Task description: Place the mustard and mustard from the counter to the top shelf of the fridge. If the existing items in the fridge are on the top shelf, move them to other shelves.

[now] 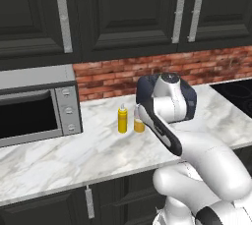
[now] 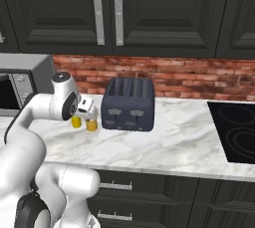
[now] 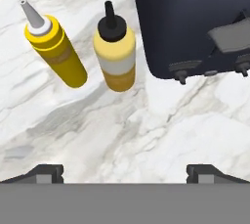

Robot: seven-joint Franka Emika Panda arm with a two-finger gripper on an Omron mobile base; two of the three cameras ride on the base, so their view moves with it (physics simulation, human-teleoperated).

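Two yellow mustard bottles stand upright side by side on the white marble counter point(image 3: 97, 135). The slimmer one point(image 3: 56, 52) point(image 1: 122, 119) point(image 2: 76, 121) has a thin pale nozzle. The wider one point(image 3: 115, 52) point(image 1: 139, 125) point(image 2: 91, 124) has a black cap and a pale band and stands closer to the toaster. My gripper point(image 3: 125, 173) hovers above and in front of the bottles, open wide, with nothing between its fingers and touching neither bottle. In both base views my arm partly covers the bottles. The fridge, its shelves and its items are out of view.
A dark blue toaster point(image 2: 128, 103) point(image 3: 195, 22) stands right beside the wider bottle. A silver microwave point(image 1: 39, 108) sits further along the counter on the other side. A black cooktop point(image 2: 236, 130) lies beyond the toaster. Dark cabinets hang above a brick backsplash.
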